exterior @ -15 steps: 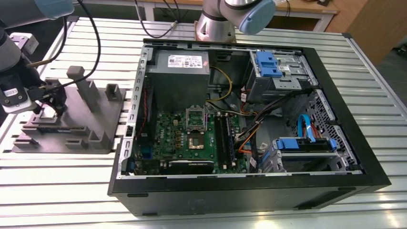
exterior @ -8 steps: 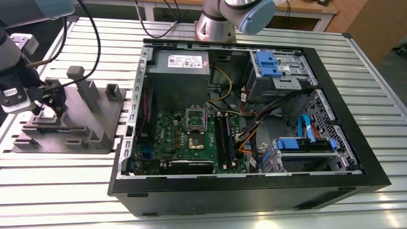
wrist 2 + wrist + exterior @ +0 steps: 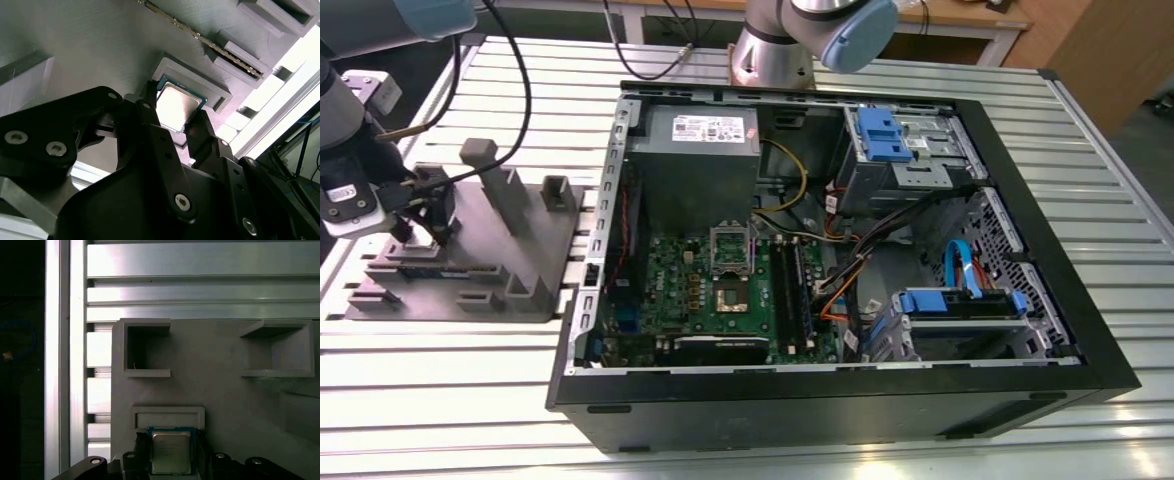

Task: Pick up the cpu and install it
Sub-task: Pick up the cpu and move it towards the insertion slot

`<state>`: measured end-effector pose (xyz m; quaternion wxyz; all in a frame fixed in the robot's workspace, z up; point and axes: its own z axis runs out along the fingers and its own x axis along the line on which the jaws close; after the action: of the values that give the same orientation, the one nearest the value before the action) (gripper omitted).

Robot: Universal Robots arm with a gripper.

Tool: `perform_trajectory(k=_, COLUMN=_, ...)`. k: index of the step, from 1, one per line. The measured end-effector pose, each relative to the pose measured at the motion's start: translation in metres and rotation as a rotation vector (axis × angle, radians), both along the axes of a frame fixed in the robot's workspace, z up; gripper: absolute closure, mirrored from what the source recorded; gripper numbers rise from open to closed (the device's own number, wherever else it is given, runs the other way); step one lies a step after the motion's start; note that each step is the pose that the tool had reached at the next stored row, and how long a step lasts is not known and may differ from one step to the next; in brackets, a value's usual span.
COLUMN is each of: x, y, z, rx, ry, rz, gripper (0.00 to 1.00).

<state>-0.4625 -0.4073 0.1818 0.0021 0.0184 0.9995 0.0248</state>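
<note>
Black pincer (image 3: 174, 112) low astride small flat silvery-grey square cpu (image 3: 176, 104), seated in recess of grey moulded holder block (image 3: 220, 390) on ribbed aluminium bench (image 3: 440, 400). Clamped, not merely flanking. Pickup step, seemingly; calls for level, straight lift.

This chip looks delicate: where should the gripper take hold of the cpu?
Probably by two opposite side edges, coming straight down from above: the cpu lies flat, metal top up, in a shallow pocket of the grey fixture, so only its thin edges offer a pinch.
</note>
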Motion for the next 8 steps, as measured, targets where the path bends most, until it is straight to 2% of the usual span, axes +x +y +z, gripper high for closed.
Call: perform_trajectory(k=8, x=0.0000, y=0.0000, z=0.0084, rx=-0.0001, ry=0.0002, rz=0.000, gripper=0.53)
